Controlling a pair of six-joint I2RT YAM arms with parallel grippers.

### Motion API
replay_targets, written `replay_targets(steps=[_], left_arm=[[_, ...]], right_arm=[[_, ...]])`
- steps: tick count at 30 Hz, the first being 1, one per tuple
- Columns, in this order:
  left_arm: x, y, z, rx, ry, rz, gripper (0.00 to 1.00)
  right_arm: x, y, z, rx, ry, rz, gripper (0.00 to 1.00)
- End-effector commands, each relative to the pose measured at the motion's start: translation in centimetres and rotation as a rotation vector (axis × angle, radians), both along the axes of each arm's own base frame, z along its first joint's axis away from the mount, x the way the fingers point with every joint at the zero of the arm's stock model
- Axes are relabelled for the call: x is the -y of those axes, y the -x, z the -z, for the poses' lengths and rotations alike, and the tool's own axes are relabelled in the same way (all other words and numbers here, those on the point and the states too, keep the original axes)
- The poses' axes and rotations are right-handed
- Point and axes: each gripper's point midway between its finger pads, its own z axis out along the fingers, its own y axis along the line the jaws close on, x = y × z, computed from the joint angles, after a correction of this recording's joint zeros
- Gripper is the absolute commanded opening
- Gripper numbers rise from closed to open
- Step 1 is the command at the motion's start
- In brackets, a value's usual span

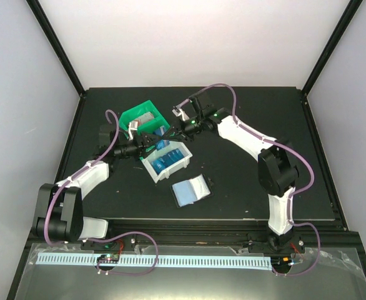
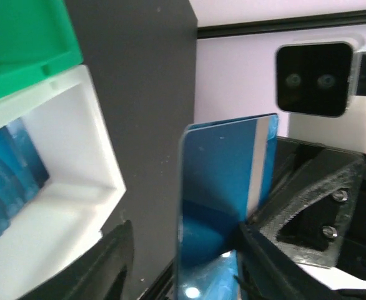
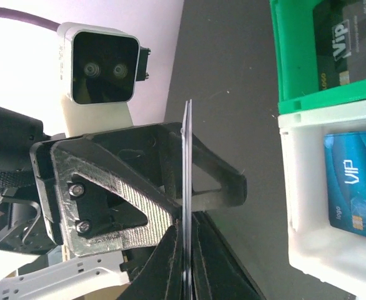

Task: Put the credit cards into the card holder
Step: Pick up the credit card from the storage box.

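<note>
**Blue card held on edge over the white bin**

Nearest the arm bases, the card holder (image 1: 189, 190) lies open on the black surface (image 1: 239, 181). Its pale inner sleeves face up. It sits near the white bin (image 1: 155, 170), not touching it.

Several blue cards (image 1: 164, 156) lie inside that bin. The right wrist view shows one of them printed "VIP".

Over the bin's far side the two arms meet. The right jaws are closed on a credit card (image 2: 227, 169). The right wrist camera sees this card edge-on, as a thin line rising from between the fingertips.

The left jaws stand wide apart. In the left wrist view the card's blue face, with a pale stripe down its right side, stands upright between them. Whether either left finger touches the card cannot be told. A black ribbed finger of the right arm (image 2: 308, 206) presses against the card's right side.

Farthest back, the green bin (image 1: 133, 115) sits right against the white bin. It holds a dark card (image 3: 348, 44) printed "VIP".
</note>
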Motion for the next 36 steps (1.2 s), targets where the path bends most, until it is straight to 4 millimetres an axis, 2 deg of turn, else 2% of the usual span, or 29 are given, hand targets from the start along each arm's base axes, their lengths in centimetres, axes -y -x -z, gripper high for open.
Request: replay_targets(steps=[1,7,10,14,16,18,22,24,26,33,36], left_arm=[[0.9,-0.4,-3.3,0.095,0.077,0.046,0.41],[1.2,-0.4,-4.4,0.119,0.128,0.058,0.13],[1.2,-0.3,-4.9,0.135,0.129,0.061,0.02],[1.3,-0.1,-6.1,0.159,0.137,0.074,0.02],[1.3,0.1,-7.0,0.178,0.142,0.080,0.02],[1.3,0.3,-8.1,0.202,0.144,0.083,0.02],[1.3,0.3,-8.9,0.201,0.156,0.087,0.02],[1.3,0.8,-10.4,0.233,0.176,0.091,0.02],[1.4,0.9,-11.1,0.242,0.187,0.098,0.02],[1.4,0.7,-11.3,0.244,0.186,0.099,0.02],[1.4,0.7,-11.1,0.240,0.184,0.098,0.01]], right_arm=[[-0.1,0.5,-3.2,0.008,-0.109,-0.023,0.09],[0.7,0.3,-4.0,0.005,-0.143,-0.011,0.13],[1.4,-0.3,-4.6,0.017,-0.165,0.018,0.19],[2.9,-1.4,-4.8,0.032,-0.174,0.078,0.30],[3.4,-1.7,-4.9,0.033,-0.182,0.102,0.32],[3.9,-2.0,-5.0,0.039,-0.182,0.123,0.33],[4.1,-2.1,-5.0,0.045,-0.185,0.135,0.32],[4.1,-2.0,-5.0,0.049,-0.188,0.131,0.29],[4.1,-1.8,-5.2,0.062,-0.195,0.120,0.28],[4.1,-0.8,-7.1,0.126,-0.241,0.059,0.32],[4.2,-0.7,-7.2,0.133,-0.241,0.061,0.33]])
